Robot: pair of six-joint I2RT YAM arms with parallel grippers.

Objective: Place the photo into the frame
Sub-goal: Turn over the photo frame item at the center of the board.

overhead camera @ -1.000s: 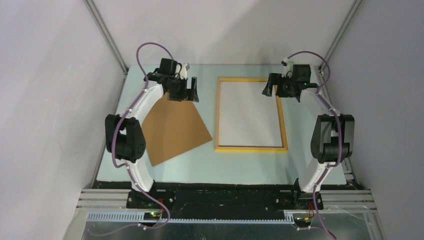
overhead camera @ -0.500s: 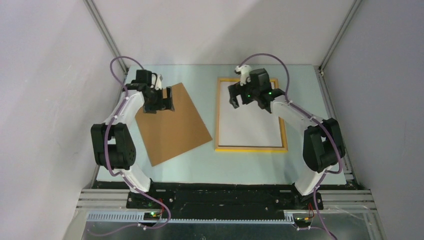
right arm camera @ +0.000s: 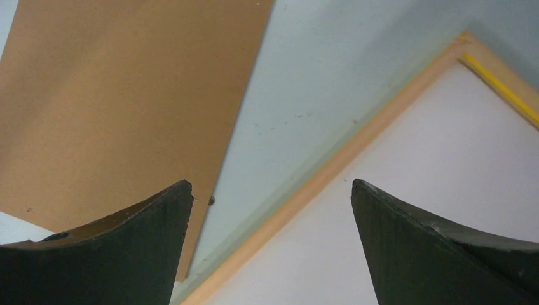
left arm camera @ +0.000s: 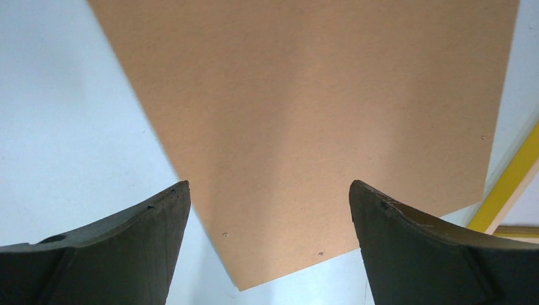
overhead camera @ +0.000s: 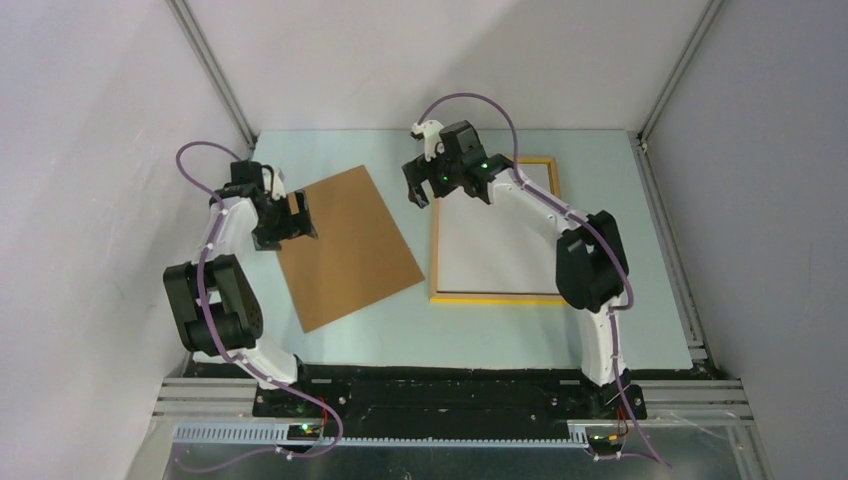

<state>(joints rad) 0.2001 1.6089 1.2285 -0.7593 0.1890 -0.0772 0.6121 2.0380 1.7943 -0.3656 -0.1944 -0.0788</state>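
Observation:
The frame [overhead camera: 500, 298], with narrow yellow-orange edges, lies flat on the table right of centre. A white sheet [overhead camera: 495, 230] fills its opening; it looks like the photo lying white back up, and no printed side shows. My right gripper [overhead camera: 425, 190] hovers open over the frame's far left corner. In the right wrist view my right gripper [right arm camera: 270, 183] spans the frame's edge [right arm camera: 356, 140] and the white sheet [right arm camera: 432, 190], with nothing between its fingers. My left gripper [overhead camera: 283, 225] stands open and empty over the left edge of the brown board [overhead camera: 350, 245].
The plain brown backing board [left arm camera: 305, 95] lies tilted on the pale table left of the frame, with one corner close to the frame's left edge [left arm camera: 508, 184]. The same board [right arm camera: 114, 95] shows in the right wrist view. Grey walls close in the table on three sides.
The right arm swung left, from the frame's far right corner to its far left corner. The left arm moved left and nearer, from the board's far end to its left edge. Both grippers stayed open.

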